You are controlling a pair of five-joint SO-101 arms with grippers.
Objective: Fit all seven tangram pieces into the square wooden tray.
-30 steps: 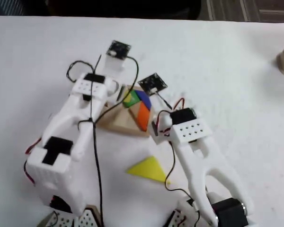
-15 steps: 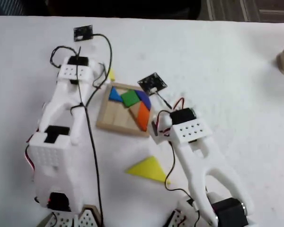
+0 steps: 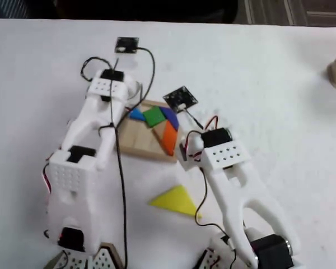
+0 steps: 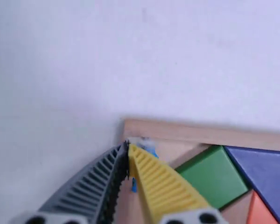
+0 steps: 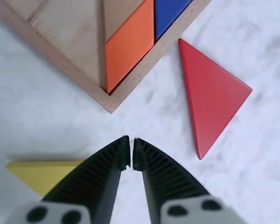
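The left gripper [image 4: 127,149] had returned to the wooden tray's [image 4: 186,132] corner over the blue triangle [image 3: 136,114], fingers pressed together; the right gripper [image 5: 131,156] was likewise closed.

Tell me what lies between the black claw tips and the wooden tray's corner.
Bare white table, as the right wrist view shows, between right gripper and tray.

Your left arm [image 3: 92,140] is stretched far forward, wrist tipped down. The left claw [image 4: 127,149] has its fingers pressed together at the tips. Your right arm [image 3: 238,182] reaches less far and angles inward. The right claw [image 5: 131,154] points down, fingers nearly closed with a hairline gap, gripping nothing.
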